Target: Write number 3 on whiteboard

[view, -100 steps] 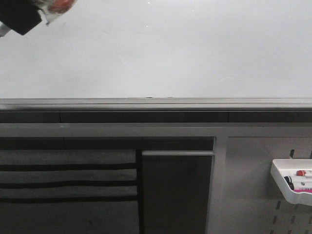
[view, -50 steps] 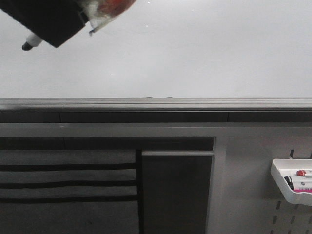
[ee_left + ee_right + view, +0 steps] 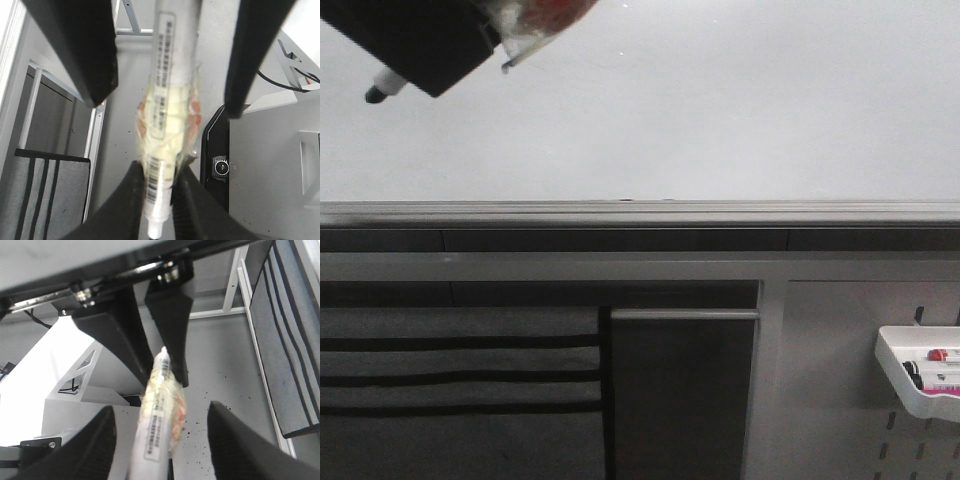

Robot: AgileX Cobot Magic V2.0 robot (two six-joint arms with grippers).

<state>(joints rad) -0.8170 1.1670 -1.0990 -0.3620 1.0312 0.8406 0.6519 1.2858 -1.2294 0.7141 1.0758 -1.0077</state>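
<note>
Whiteboard (image 3: 720, 110) surface is showing no stroke anywhere in the front view, so I am judging the number 3 as not yet started; every stroke of the figure is left to draw.

I am holding the marker (image 3: 167, 125) in my left claw (image 3: 155, 197), the fingers closed narrow around the barrel just behind its tape-wrapped middle. In the front view the marker's black tip (image 3: 374, 95) is projecting beyond my claw, down and to the left, so the long axis is lying on a diagonal across the board's upper left corner. Whether the tip is touching the board I cannot tell.

My right claw (image 3: 165, 450) is standing wide, its fingers well apart on either side of the same marker and not gripping it.

Below the board, the grey ledge (image 3: 640, 212) is running along its lower edge.
</note>
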